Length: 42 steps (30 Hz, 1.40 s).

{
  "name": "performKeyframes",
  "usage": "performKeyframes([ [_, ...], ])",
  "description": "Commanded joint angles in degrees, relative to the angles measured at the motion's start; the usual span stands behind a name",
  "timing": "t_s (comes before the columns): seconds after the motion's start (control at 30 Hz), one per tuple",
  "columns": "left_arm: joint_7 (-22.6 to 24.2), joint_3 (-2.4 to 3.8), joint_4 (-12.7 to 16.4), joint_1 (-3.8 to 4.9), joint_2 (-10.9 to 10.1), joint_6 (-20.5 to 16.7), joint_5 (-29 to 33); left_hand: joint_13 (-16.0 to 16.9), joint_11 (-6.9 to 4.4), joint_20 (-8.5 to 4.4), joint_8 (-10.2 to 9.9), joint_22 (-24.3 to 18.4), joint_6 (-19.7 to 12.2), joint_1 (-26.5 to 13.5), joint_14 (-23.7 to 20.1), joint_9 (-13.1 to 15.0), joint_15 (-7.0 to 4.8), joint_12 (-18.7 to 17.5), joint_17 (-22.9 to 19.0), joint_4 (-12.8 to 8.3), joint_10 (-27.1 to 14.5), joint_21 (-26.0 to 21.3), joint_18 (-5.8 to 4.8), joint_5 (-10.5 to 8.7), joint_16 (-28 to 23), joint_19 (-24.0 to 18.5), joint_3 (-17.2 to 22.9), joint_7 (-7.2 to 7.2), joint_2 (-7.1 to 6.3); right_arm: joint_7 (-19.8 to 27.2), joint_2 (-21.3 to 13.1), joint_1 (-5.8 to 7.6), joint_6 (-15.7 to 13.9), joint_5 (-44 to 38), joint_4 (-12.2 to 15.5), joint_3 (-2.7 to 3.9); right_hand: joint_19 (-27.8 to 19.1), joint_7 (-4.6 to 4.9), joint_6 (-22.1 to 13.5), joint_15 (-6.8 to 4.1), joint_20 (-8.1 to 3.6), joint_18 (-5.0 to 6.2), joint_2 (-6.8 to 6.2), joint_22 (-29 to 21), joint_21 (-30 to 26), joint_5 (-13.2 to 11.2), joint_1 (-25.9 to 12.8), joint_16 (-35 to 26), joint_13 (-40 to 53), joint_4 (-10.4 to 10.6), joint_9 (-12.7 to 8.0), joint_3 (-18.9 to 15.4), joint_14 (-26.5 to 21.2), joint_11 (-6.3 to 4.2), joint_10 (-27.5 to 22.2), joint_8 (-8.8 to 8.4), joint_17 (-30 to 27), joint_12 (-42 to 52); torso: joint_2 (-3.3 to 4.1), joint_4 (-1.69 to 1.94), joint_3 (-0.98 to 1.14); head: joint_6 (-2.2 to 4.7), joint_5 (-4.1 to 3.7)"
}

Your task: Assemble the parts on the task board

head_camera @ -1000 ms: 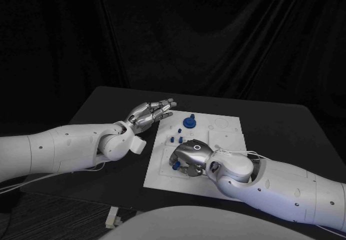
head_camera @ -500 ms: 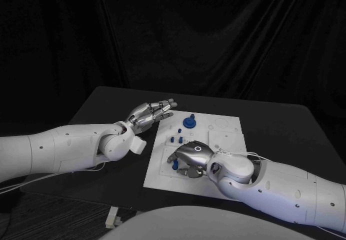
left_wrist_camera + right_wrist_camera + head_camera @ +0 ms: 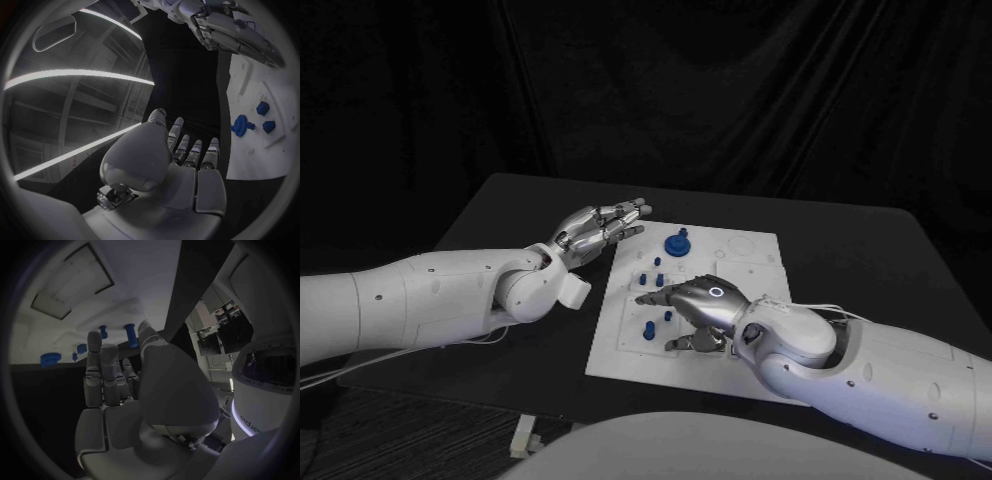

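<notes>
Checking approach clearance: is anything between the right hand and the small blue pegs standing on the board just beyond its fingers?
Nothing visible. The right hand is over the task board, and the right wrist view shows bare white board between its fingertips and the blue pegs.

The black surface [image 3: 502,215] is stretching out in front of me, its far edge meeting a dark curtain. The white task board [image 3: 750,248] is lying flat on the middle of it, turned a little askew to the edges, with dark surface showing on every side of it
</notes>
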Motion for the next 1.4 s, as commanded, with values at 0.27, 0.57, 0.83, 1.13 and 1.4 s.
performKeyframes([
  [0.27, 2.9, 0.06, 0.3, -0.1, 0.3, 0.8, 0.3, 0.3, 0.48, -0.02, 0.7, 1.1, 1.4, 1.1, 0.3, 0.2, -0.06, 1.7, 0.2, 0.0, 0.4, 0.7, -0.8, 0.42, 1.0, 1.0, 0.8, 0.08, 0.24, 3.8, -11.6, 5.5, -15.6, 3.2, 10.9, 0.1, -0.1, -1.57, -2.0, -0.37, -0.11, 0.52, -2.83, -0.3, -2.0, -0.1, -5.0, -0.9, -2.0, 0.8, -1.5, -2.8, -0.7, -0.79, -4.8, 0.34, -1.1, -0.9, -0.06, 0.04, 0.02, -0.01, -1.62],
  [0.57, 5.7, 0.06, 0.1, -0.12, 0.4, -0.2, 0.3, 0.3, -2.09, -0.21, 0.4, 0.9, -1.0, 1.3, 0.3, -0.2, -1.2, 2.9, 0.2, 0.3, 0.6, 0.7, -0.8, 0.2, 1.4, 1.2, 0.7, -2.85, 0.11, 10.8, -25.6, 10.25, -23.6, 13.3, 17.0, 0.08, 4.8, 2.18, 15.1, -1.12, -0.71, -0.52, 7.99, 2.5, 4.8, 13.7, -0.4, 3.4, 1.4, -3.3, 0.8, 7.7, 3.1, -1.79, 15.9, 5.07, 4.1, 12.8, 0.0, 0.1, 0.02, -0.01, -2.11],
  [0.83, 5.8, 0.06, 0.0, -0.14, 0.7, -0.4, 0.3, 0.3, -1.19, -0.17, 0.5, 1.1, -0.2, 1.4, 0.3, -0.1, -1.24, 3.3, 0.2, 0.4, 0.6, 0.8, -0.75, 0.44, 1.6, 1.3, 0.7, -1.47, 0.04, -0.5, -30.1, 11.0, -12.6, 22.5, 15.5, 0.07, 10.1, 2.5, 27.6, -4.37, -3.7, -1.64, 8.01, 4.9, 11.8, 2.0, -12.8, 11.3, 30.4, 0.1, 2.6, 3.6, 11.2, -6.87, 39.7, 9.23, 16.3, 43.4, -0.11, 0.04, -0.09, -0.01, -2.66],
  [1.13, 5.3, 0.06, -0.3, -0.18, 1.1, -0.1, 0.3, 0.3, -0.62, -0.14, 0.8, 1.1, 1.1, 1.5, 0.3, 0.0, -1.26, 3.4, 0.3, 0.4, 0.6, 0.8, -0.74, 0.51, 1.7, 1.4, 0.7, -0.95, 0.15, -20.9, -27.3, 11.07, 5.0, 21.5, 12.0, 0.07, 24.0, -2.22, 41.2, -7.49, -6.95, -7.8, 3.23, 13.6, 52.2, 2.3, -35.7, 28.3, 80.0, 0.6, 10.0, 1.8, 20.5, -9.8, 55.5, 15.38, 42.1, 73.3, -0.16, -0.26, -0.04, -0.01, -3.32],
  [1.4, 5.2, 0.06, -0.2, -0.2, 1.1, -0.1, 0.3, 0.4, 0.2, -0.13, 1.6, 1.1, 3.7, 1.5, 0.3, 0.3, -1.35, 3.9, 0.3, 0.4, 0.7, 0.8, -0.76, 0.5, 1.8, 1.5, 0.8, -0.29, 0.26, -29.6, -22.7, 11.08, 17.8, 21.8, 8.5, 0.08, 25.6, -2.38, 44.5, -8.13, -7.67, -9.02, 6.72, 15.2, 59.4, 1.4, -40.4, 28.3, 80.0, 0.6, 10.7, -2.5, 20.5, -10.1, 55.5, 13.58, 42.1, 73.3, -0.03, -0.25, -0.04, -0.01, -3.32],
])
